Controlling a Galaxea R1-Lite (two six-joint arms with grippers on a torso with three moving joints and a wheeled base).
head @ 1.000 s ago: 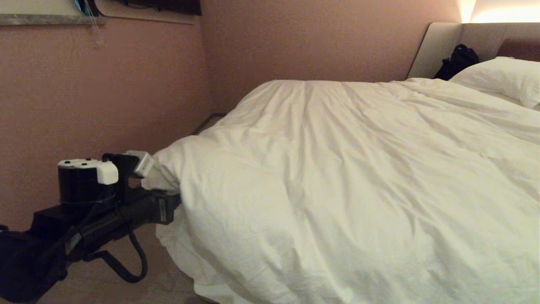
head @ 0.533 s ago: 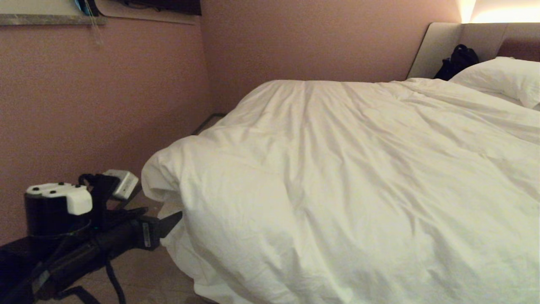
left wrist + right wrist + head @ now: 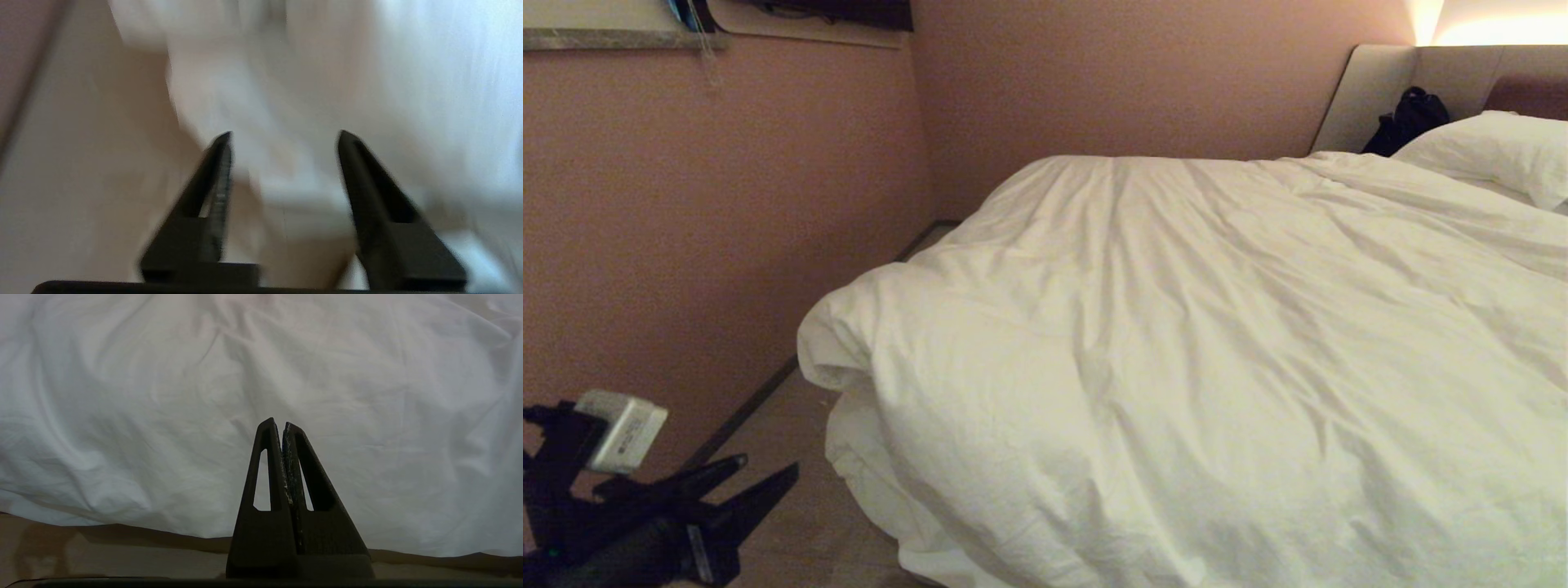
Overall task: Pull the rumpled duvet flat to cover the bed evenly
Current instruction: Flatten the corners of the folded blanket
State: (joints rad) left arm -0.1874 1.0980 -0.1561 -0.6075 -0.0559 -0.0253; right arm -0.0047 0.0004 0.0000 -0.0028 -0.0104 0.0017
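Note:
The white, wrinkled duvet (image 3: 1176, 343) lies spread over the bed, whose padded headboard (image 3: 1372, 90) shows at the far right. The duvet's near left corner (image 3: 829, 343) bulges and hangs over the bed's edge. My left gripper (image 3: 770, 464) is low at the bottom left over the floor, well apart from that corner. It is open with nothing between its fingers (image 3: 220, 171), and the duvet (image 3: 408, 81) is blurred beyond them. The right gripper (image 3: 278, 422) is shut and empty, facing the duvet's hanging side (image 3: 163, 396); it is outside the head view.
A pink wall (image 3: 727, 204) runs close along the bed's left side, leaving a narrow strip of floor (image 3: 792, 506). A white pillow (image 3: 1494, 147) and a black bag (image 3: 1409, 118) sit by the headboard. A shelf (image 3: 605, 37) juts out high on the wall.
The left gripper was at the duvet's near left corner a second ago. It has let go, opened and pulled back down and to the left. The corner has settled slightly lower.

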